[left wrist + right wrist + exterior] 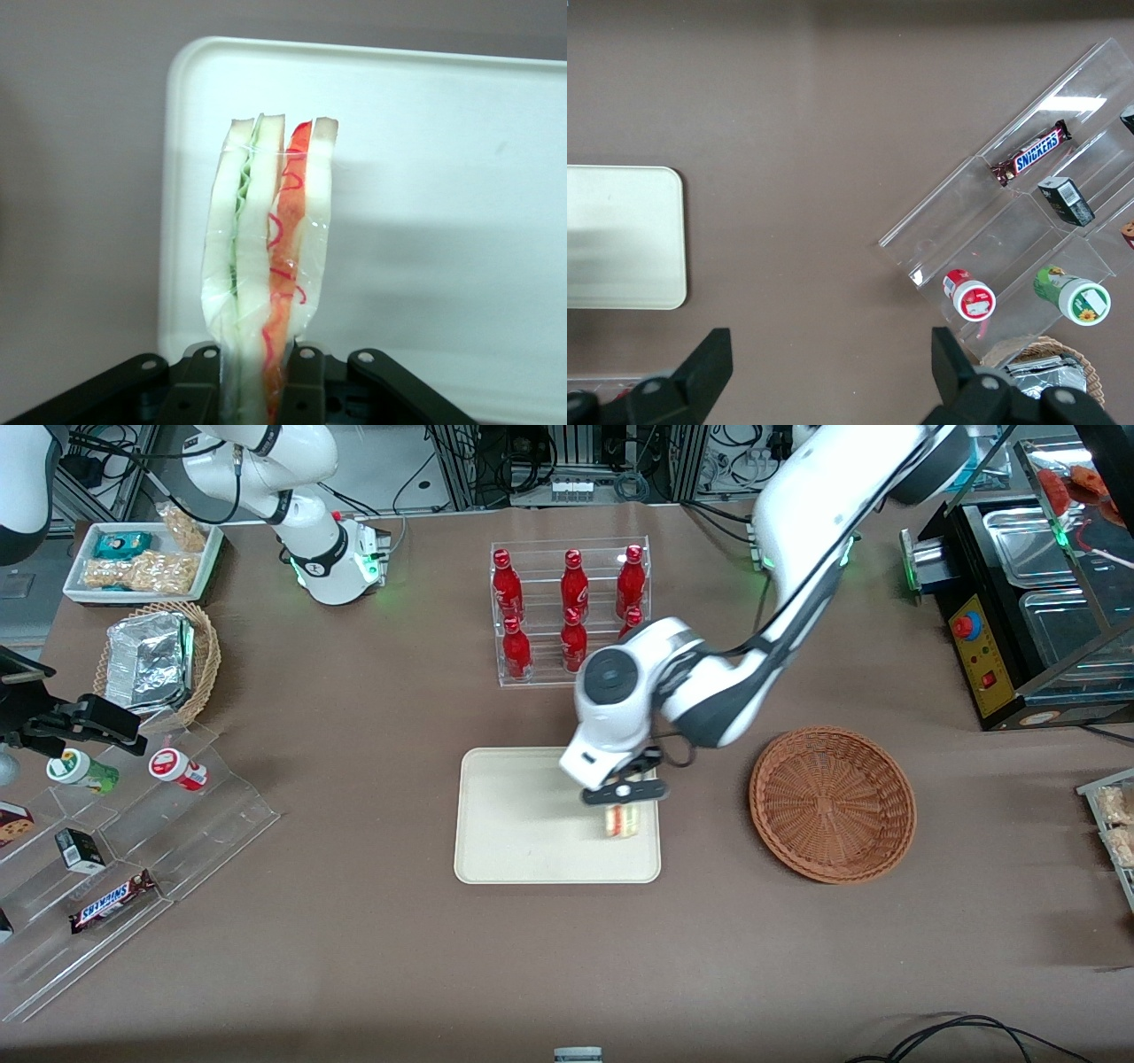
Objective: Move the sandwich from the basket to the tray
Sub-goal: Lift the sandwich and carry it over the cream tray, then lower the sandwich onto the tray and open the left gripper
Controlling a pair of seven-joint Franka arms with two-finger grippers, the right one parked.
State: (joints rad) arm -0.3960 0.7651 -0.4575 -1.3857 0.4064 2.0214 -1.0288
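Hiding sandwich base: gripper fingers

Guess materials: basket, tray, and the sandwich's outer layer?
Basket: woven wicker or rattan-like strands, reddish-brown; the weave rings show. Tray: looks like moulded plastic or pulp, cream, matte, with a smooth rounded rim. Sandwich: soft white bread layers in clear glossy film, seen as shiny creases; it is pinched in the gripper over the tray.
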